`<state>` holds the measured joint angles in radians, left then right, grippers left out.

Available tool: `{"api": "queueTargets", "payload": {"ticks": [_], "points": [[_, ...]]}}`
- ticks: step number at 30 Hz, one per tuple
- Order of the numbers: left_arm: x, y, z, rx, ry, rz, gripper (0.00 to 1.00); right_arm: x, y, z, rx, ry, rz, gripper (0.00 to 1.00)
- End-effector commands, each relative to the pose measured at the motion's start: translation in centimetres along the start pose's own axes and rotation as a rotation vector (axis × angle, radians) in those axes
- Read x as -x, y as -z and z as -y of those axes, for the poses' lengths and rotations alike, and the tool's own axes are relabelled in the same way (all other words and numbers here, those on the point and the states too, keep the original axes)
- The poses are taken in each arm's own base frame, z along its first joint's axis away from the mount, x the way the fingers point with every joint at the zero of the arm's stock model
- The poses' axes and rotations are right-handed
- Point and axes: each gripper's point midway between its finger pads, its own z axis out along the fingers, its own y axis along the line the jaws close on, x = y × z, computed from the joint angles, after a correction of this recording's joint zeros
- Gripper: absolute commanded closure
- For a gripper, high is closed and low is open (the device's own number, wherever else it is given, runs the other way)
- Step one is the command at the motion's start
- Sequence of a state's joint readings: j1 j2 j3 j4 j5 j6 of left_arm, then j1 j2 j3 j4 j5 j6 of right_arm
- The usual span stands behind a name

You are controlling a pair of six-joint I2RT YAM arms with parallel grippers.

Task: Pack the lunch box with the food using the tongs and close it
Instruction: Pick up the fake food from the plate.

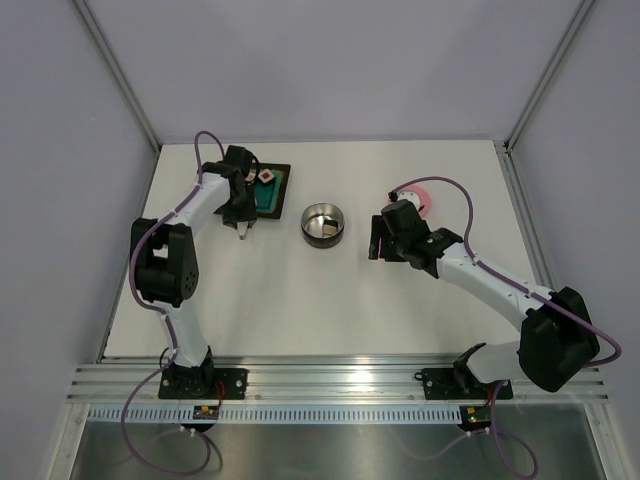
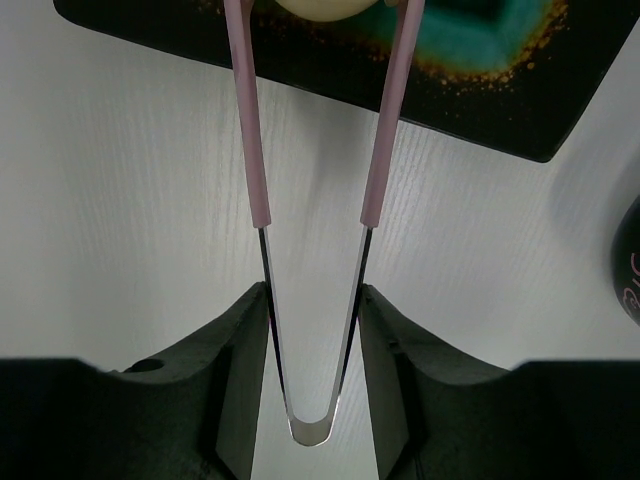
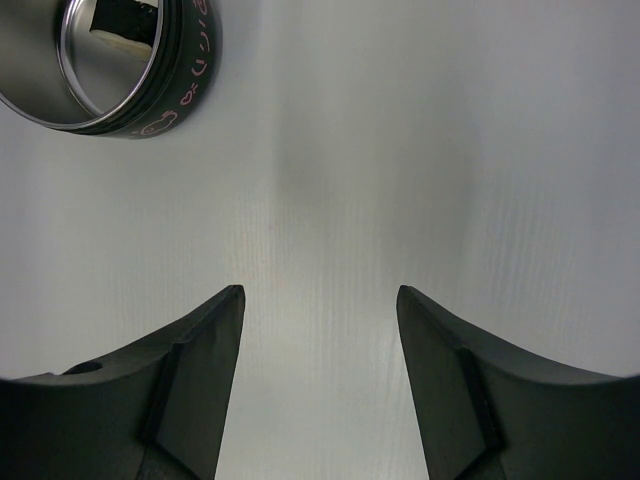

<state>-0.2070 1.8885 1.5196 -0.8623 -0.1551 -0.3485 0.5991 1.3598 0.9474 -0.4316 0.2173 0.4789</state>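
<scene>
Tongs (image 2: pixel 252 150) straddling a cream food lump (image 2: pixel 315 8) over the black tray (image 2: pixel 480 110), toward the table's (image 1: pixel 300 300) far-left corner.
Left gripper (image 2: pixel 313 290) is squeezing their springy steel bend; slim pink arms are standing apart, lump contact cropped out. Shiny round lunch box (image 1: pixel 322 224) is sitting open mid-table; right gripper (image 3: pixel 320 295) is hovering agape beside it, likely awaiting the pink lid (image 1: pixel 424 192).

We have white links and bulky black joints on our left arm (image 1: pixel 168 262) and right arm (image 1: pixel 492 286), with purple cables (image 1: pixel 470 212) looping alongside. Our left gripper (image 2: pixel 313 292) and right gripper (image 3: pixel 319 292) carry matte black, wedge-shaped fingers (image 3: pixel 200 380).
</scene>
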Motion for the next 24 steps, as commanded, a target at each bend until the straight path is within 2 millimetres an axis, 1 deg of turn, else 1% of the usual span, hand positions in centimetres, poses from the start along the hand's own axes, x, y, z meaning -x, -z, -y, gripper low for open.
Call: {"api": "queueTargets", "payload": {"ticks": [1,2,3,5,6,8,9,10,12,13,15,16,17,19,20,22,23,24], "points": [[2.6,0.5,0.6,-0.039,0.037,0.064,0.59,0.8,0.2,-0.5,0.022,-0.022,0.032,0.30],[2.6,0.5,0.7,-0.042,0.036,0.065,0.60,0.8,0.2,-0.4,0.020,-0.024,0.030,0.30],[2.6,0.5,0.7,-0.043,0.037,0.062,0.65,0.8,0.2,-0.4,0.019,-0.023,0.032,0.30],[2.5,0.6,0.7,-0.047,0.034,0.063,0.70,0.9,0.3,-0.4,0.020,-0.023,0.033,0.30],[2.5,0.9,0.7,-0.049,0.033,0.068,0.76,0.9,0.3,-0.4,0.021,-0.023,0.032,0.30],[2.4,1.2,0.6,-0.050,0.035,0.073,0.83,0.8,0.3,-0.4,0.019,-0.023,0.032,0.30],[2.4,1.5,0.5,-0.054,0.035,0.078,0.90,0.9,0.2,-0.4,0.021,-0.023,0.032,0.30],[2.5,2.3,0.5,-0.060,0.035,0.093,0.94,0.9,0.2,-0.4,0.020,-0.023,0.031,0.30],[2.7,3.1,0.5,-0.072,0.036,0.108,1.00,0.8,0.1,-0.5,0.024,-0.023,0.027,0.30],[3.0,4.1,0.6,-0.085,0.036,0.130,1.00,0.9,0.0,-0.6,0.026,-0.027,0.027,0.30],[3.0,5.1,0.8,-0.107,0.033,0.142,1.00,0.8,-0.1,-0.9,0.037,-0.029,0.023,0.30],[3.2,6.1,0.8,-0.123,0.030,0.162,1.00,0.9,-0.1,-1.0,0.039,-0.031,0.023,0.30],[3.2,6.6,1.0,-0.139,0.022,0.169,1.00,1.0,-0.1,-1.1,0.043,-0.031,0.023,0.30],[2.8,7.5,1.5,-0.171,0.001,0.165,1.00,1.2,0.0,-1.2,0.045,-0.034,0.027,0.30],[2.5,8.3,1.5,-0.178,-0.009,0.169,1.00,1.4,0.0,-1.4,0.049,-0.036,0.030,0.30],[2.1,9.1,1.9,-0.196,-0.030,0.177,1.00,1.6,0.1,-1.4,0.049,-0.038,0.033,0.30],[2.0,10.1,2.0,-0.213,-0.035,0.198,1.00,1.8,0.1,-1.5,0.049,-0.037,0.040,0.30],[1.6,10.4,2.3,-0.231,-0.045,0.194,1.00,1.8,0.1,-1.3,0.040,-0.037,0.042,0.30]]}}
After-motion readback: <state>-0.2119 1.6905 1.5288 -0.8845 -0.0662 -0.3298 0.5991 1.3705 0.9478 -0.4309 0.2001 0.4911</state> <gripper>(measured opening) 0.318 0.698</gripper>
